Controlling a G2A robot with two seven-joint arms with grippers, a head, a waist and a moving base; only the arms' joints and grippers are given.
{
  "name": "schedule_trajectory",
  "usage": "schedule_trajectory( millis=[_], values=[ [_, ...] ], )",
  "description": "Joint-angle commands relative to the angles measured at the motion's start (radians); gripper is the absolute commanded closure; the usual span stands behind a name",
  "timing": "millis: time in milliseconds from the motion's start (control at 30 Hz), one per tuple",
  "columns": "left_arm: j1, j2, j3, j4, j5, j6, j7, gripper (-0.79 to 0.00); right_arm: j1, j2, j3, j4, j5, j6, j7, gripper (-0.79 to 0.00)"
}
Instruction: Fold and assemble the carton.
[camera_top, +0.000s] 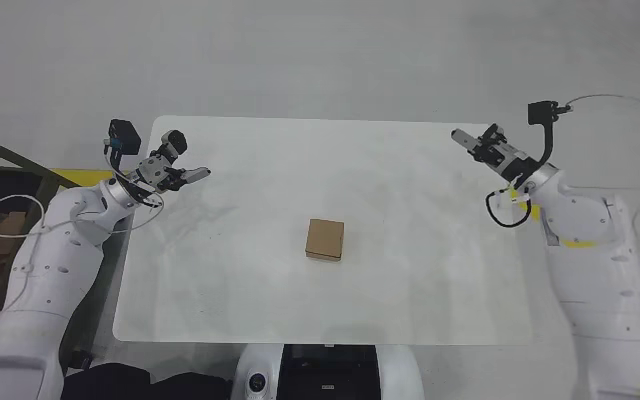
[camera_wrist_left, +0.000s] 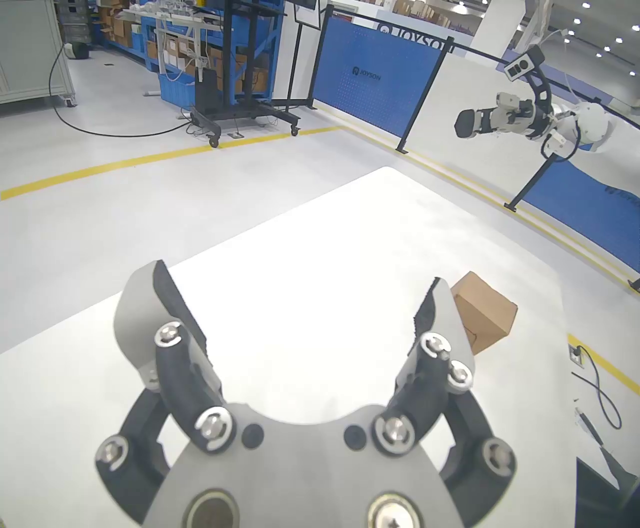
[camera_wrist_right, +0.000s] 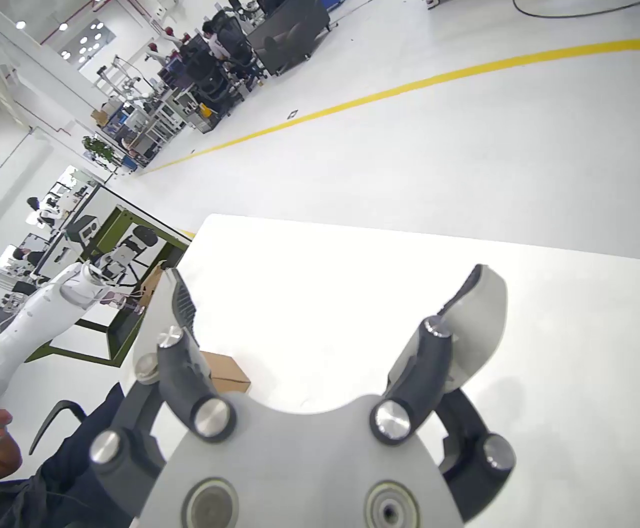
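A small brown carton (camera_top: 325, 240) stands closed on the white table (camera_top: 420, 290), near its middle. In the left wrist view the carton (camera_wrist_left: 484, 312) sits beyond one finger; in the right wrist view the carton (camera_wrist_right: 226, 371) peeks out behind a finger. My left gripper (camera_top: 187, 170) hangs open over the table's far left corner, well away from the carton, with nothing between its fingers (camera_wrist_left: 165, 305). My right gripper (camera_top: 477, 142) is open too, over the far right corner, also holding nothing. The right arm's gripper (camera_wrist_left: 472, 123) shows far off in the left wrist view.
The table (camera_wrist_right: 350, 280) carries nothing besides the carton. A green-framed stand (camera_wrist_right: 120, 280) is off the table's left side. Blue partition panels (camera_wrist_left: 380, 80) and shelving stand in the room beyond.
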Motion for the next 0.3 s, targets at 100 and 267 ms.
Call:
schedule_trajectory(
  millis=[100,267],
  values=[
    [-0.001,0.000,0.001,0.001,0.001,0.000,0.001,-0.784,0.000,0.000,-0.001,0.000,0.002,-0.006,0.001,-0.785],
    [-0.001,0.000,0.001,0.001,0.001,0.000,0.001,-0.784,0.000,0.000,0.000,0.000,0.002,-0.007,0.001,-0.785]
  ],
)
